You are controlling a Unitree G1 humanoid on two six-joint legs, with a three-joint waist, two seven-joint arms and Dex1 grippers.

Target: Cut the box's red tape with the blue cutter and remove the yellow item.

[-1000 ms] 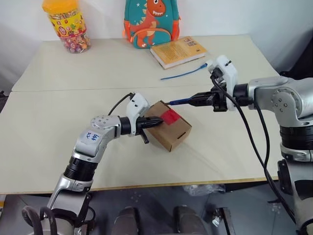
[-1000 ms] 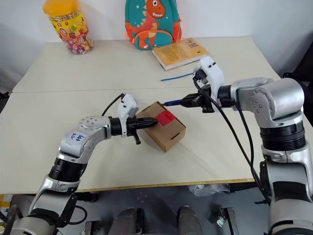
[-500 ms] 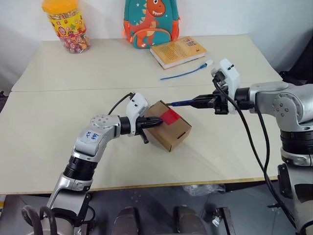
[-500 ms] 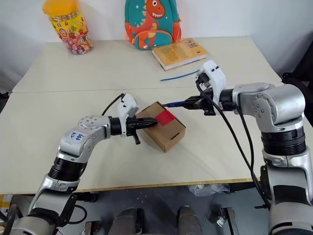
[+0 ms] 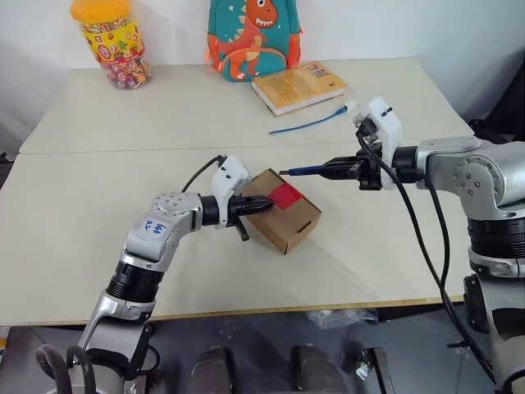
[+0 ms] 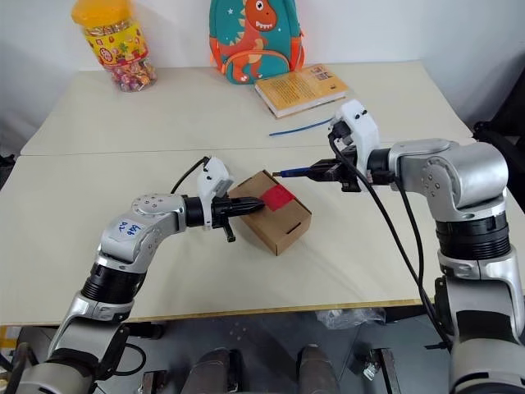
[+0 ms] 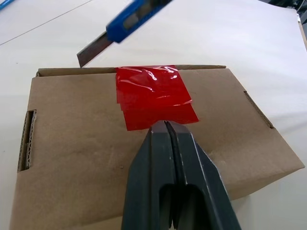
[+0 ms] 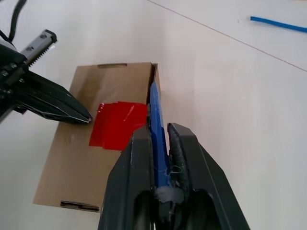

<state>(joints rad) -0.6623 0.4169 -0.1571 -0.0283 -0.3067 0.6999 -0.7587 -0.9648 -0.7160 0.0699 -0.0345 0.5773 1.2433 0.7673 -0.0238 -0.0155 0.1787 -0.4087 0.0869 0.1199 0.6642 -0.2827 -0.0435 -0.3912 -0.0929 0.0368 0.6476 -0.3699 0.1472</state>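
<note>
The brown cardboard box lies mid-table with the red tape square on its top seam. My left gripper is shut and empty, its tips pressing on the box top just beside the red tape. My right gripper is shut on the blue cutter. The blue cutter is held slanting down, and its bare blade hovers just past the box's far edge, apart from the tape. The yellow item is hidden.
At the table's back stand a yellow-lidded candy jar, a dinosaur backpack and a yellow-orange book. A thin blue cable lies behind the right hand. The table's front edge runs some way below the box.
</note>
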